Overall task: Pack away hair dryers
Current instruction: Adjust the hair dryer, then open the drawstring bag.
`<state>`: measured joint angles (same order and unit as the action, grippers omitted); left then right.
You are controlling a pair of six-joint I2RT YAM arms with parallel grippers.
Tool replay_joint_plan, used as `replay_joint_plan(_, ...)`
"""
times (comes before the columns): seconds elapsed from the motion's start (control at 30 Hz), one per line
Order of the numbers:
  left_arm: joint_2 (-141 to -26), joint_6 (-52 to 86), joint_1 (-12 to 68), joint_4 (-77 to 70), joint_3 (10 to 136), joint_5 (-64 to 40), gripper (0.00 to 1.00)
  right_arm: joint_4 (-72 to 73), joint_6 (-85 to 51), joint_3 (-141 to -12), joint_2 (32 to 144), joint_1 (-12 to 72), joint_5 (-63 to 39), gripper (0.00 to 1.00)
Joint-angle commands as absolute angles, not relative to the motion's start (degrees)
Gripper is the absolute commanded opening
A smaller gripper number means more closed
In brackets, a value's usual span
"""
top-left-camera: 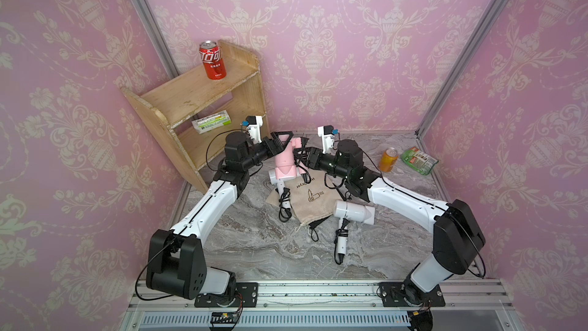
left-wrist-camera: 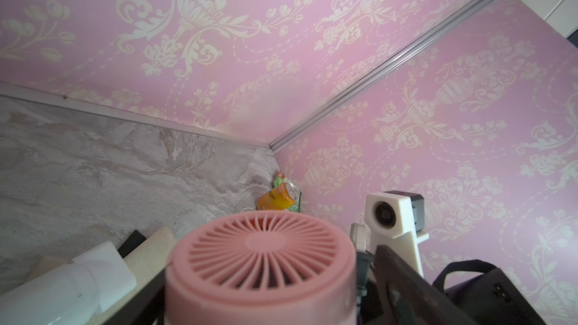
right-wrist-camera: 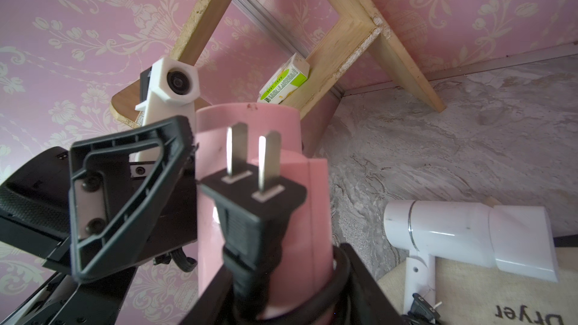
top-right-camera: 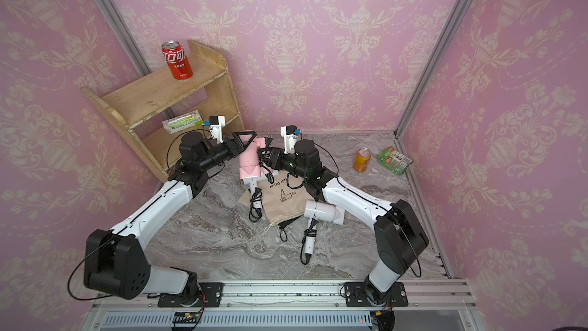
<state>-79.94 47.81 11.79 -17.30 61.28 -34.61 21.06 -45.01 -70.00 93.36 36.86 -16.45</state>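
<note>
Red can (top-left-camera: 212, 60) tops wooden shelf (top-left-camera: 191, 93); orange can (top-left-camera: 388, 160) beside green packet (top-left-camera: 418, 160).

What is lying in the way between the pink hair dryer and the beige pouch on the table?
Two white hair dryers lie partly on the beige pouch: one at its far left edge, the other at its right corner. Nothing else visible.
</note>
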Motion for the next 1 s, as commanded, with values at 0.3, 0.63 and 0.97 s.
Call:
replay_joint_plan(0.3, -75.67, 28.19, 12.07, 20.13, 64.22, -17.20, 0.92, -7.55, -36.47, -64.52, 75.53, 31.18, 6.74, 0.23)
replay_joint_plan(0.63, -77.11, 12.52, 25.48, 30.65, 63.56, -6.22, 0.86, -24.99, -36.36, -57.28, 61.33, 16.31, 8.59, 0.23)
replay_joint_plan(0.97, -87.44, 3.09, 36.94, 34.66, 64.56, -7.41, 0.72, -27.68, -36.55, -54.43, 57.38, 11.60, 4.86, 0.24)
